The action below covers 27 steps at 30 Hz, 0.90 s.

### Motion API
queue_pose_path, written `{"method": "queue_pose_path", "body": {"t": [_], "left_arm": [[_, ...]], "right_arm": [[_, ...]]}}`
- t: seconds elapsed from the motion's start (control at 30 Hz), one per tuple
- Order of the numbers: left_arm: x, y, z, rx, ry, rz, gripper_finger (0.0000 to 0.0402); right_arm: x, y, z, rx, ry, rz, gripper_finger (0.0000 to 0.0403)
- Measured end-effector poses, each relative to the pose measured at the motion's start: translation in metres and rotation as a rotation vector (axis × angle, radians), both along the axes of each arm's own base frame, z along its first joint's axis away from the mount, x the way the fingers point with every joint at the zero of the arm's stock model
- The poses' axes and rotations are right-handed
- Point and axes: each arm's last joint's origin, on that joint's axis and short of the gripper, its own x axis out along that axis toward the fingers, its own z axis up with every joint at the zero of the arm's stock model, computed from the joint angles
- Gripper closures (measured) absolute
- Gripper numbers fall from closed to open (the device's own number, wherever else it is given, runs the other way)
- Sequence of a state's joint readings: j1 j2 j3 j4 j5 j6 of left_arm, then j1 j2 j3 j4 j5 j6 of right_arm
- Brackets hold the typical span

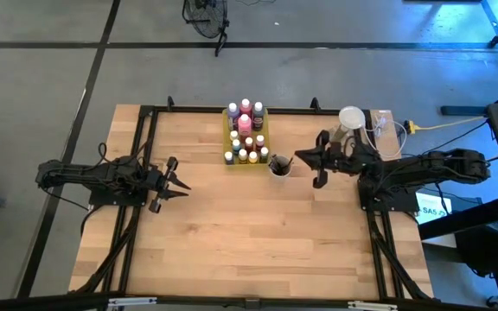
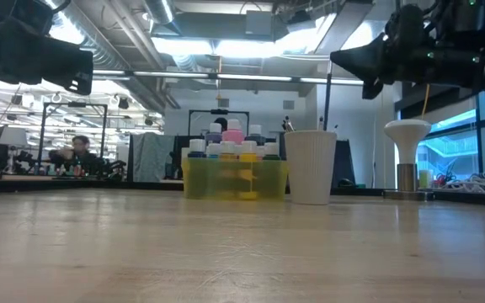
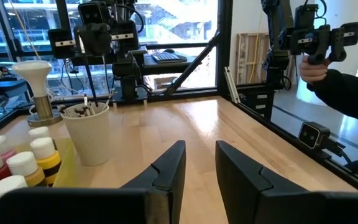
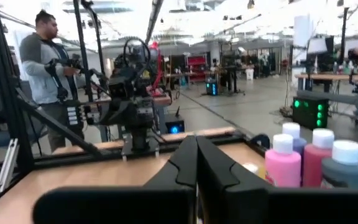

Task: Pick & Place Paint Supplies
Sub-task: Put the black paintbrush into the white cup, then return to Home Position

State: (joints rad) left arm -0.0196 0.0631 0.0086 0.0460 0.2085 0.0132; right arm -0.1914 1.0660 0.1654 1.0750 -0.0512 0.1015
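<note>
On the wooden worktop (image 1: 249,225), the paint bottles (image 1: 245,134) stand packed together in a see-through yellow tray (image 1: 228,138) near the far edge, roughly midway across; their caps show white, their bodies pink, red, yellow and dark. Just beside the tray, toward the right arm, stands a pale ribbed cup (image 2: 310,167) with thin dark brushes (image 3: 84,110) standing in it, their ends poking above the rim. The left tool (image 1: 178,183) hovers over the worktop on the left side, well apart from the tray, pointing toward the middle; its two dark fingers (image 3: 166,171) stand a little apart with a narrow gap between them and nothing held. The right tool (image 1: 301,158) is above the worktop, close to the cup on its right side, with its tip pointing at the cup; its fingers (image 4: 194,165) are pressed together and hold the top end of a thin dark brush standing in the cup. From the right wrist, a pink bottle (image 4: 283,163) and its neighbours show close by. Behind the cup, near the right arm's base, a white mushroom-shaped lamp (image 2: 406,147) stands on the worktop. Beyond the table a person (image 4: 45,68) in a grey top stands holding a dark device, and a hand (image 3: 312,70) in a dark sleeve holds another.
</note>
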Motion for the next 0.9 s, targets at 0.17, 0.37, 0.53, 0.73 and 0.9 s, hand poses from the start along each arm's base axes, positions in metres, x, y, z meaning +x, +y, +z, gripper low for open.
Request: {"method": "queue_pose_path", "body": {"t": [0.17, 0.37, 0.53, 0.73, 0.9], "left_arm": [[0.000, 0.000, 0.000, -0.001, 0.000, 0.000, 0.0318], [0.000, 0.000, 0.000, -0.009, 0.002, 0.000, 0.0319], [0.000, 0.000, 0.000, -0.017, 0.004, 0.000, 0.0319], [0.000, 0.000, 0.000, -0.018, 0.004, 0.000, 0.0318], [0.000, 0.000, 0.000, -0.036, 0.008, 0.001, 0.0319]], "right_arm": [[0.000, -0.003, -0.004, 0.028, 0.041, -0.013, 0.0374], [0.000, -0.005, -0.005, 0.036, 0.048, -0.025, 0.0319], [0.000, -0.005, -0.005, 0.035, 0.049, -0.025, 0.0271], [0.004, -0.004, 0.005, 0.025, 0.009, -0.006, 0.0233], [0.008, -0.004, 0.022, 0.041, -0.062, 0.016, 0.0227]]}}
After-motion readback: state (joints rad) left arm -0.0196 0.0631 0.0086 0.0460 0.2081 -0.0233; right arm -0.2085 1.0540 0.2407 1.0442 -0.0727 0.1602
